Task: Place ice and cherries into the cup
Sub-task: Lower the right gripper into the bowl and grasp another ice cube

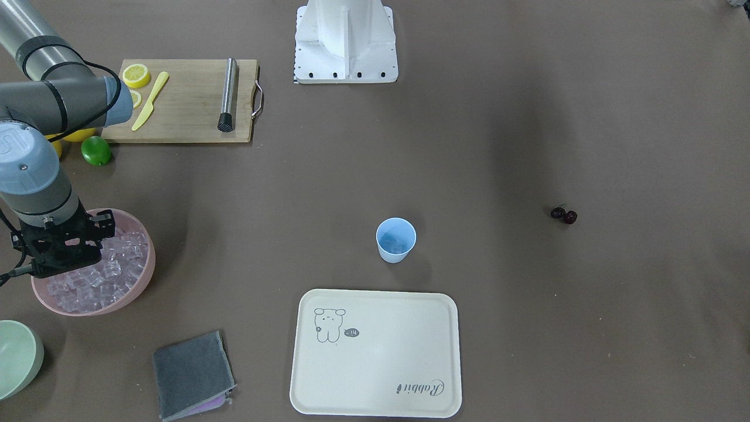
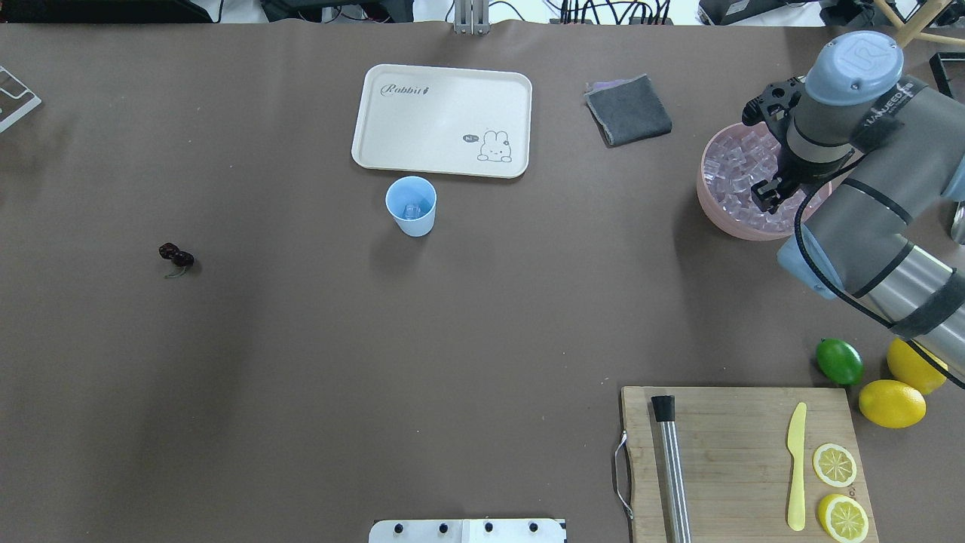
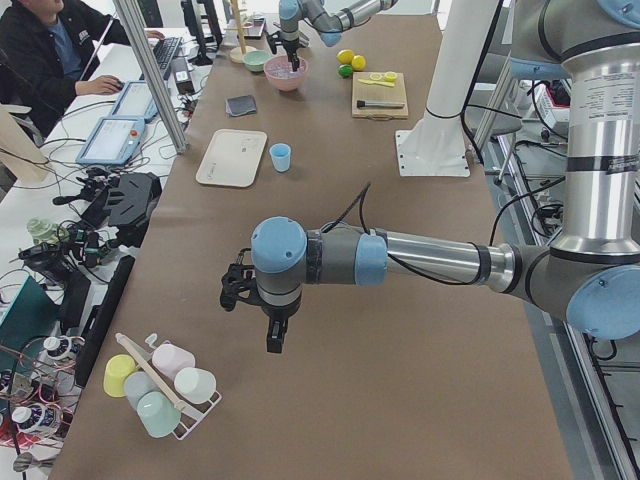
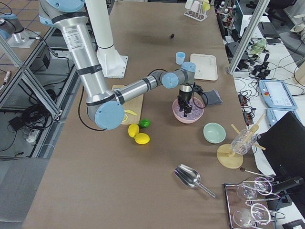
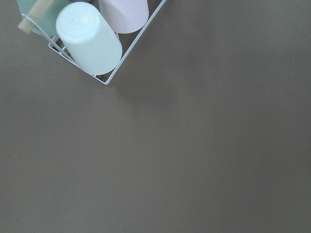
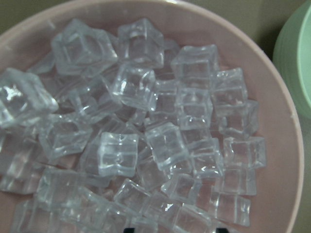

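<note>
The light-blue cup (image 1: 396, 239) stands upright mid-table next to the tray, and one ice cube lies in it (image 2: 411, 210). The ice (image 6: 160, 141) fills the pink bowl (image 1: 147, 261) as many clear cubes. My right gripper (image 4: 186, 111) hangs just over the ice in the bowl; its fingertips show spread at the bottom edge of the right wrist view, open and empty. The cherries (image 1: 563, 215) lie as a dark pair alone on the table (image 2: 176, 256). My left gripper (image 3: 275, 342) hovers over bare table far from the cup; I cannot tell whether it is open or shut.
A cream tray (image 2: 441, 121) lies behind the cup, with a grey cloth (image 2: 628, 110) beside it. A cutting board (image 2: 742, 460) holds lemon slices, a yellow knife and a metal muddler. A lime (image 2: 839, 361), lemons and a pale green bowl (image 1: 17, 357) are near the pink bowl. A cup rack (image 5: 92, 43) stands near the left gripper.
</note>
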Controlling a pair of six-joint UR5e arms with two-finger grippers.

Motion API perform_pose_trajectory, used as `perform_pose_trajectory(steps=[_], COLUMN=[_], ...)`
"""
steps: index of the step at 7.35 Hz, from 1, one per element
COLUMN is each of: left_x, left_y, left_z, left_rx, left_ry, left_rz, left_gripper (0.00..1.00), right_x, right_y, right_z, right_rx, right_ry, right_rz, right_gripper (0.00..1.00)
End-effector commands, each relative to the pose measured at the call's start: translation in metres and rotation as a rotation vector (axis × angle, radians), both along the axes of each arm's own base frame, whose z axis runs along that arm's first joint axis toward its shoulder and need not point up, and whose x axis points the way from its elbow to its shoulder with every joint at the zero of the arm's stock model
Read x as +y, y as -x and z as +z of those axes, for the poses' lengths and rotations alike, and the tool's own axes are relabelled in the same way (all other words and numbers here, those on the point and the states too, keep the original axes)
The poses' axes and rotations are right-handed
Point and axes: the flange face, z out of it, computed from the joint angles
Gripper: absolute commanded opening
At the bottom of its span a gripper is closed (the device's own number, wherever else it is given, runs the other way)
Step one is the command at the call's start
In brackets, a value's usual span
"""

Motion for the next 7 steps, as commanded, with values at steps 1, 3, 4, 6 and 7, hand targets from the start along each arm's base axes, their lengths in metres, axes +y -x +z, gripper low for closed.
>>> perform_pose_trajectory(steps=[1,3,4,6,7], left_x=[0.0,0.0,0.001,-0.001,-0.001], left_y=[0.0,0.0,0.0,0.0,0.0], left_z=[-0.001,0.001,0.001,-0.001,-0.001], left_rx=[0.0,0.0,0.0,0.0,0.0], left_ry=[-0.002,0.002,0.001,-0.004,-0.004], left_rz=[0.0,0.0,0.001,0.0,0.0], left_gripper=[0.98,0.98,0.98,0.98,0.98], right_x=[0.006,0.008,0.009,0.011,0.011], right_y=[0.01,0.012,0.012,0.015,0.015], right_z=[-0.012,-0.008,-0.001,0.0,0.003], right_rx=[-0.032,-0.03,-0.02,-0.019,-0.016], right_ry=[0.036,0.041,0.051,0.056,0.059], right_rz=[0.056,0.048,0.049,0.051,0.05], right_gripper=[0.57,0.57,0.5,0.39,0.29])
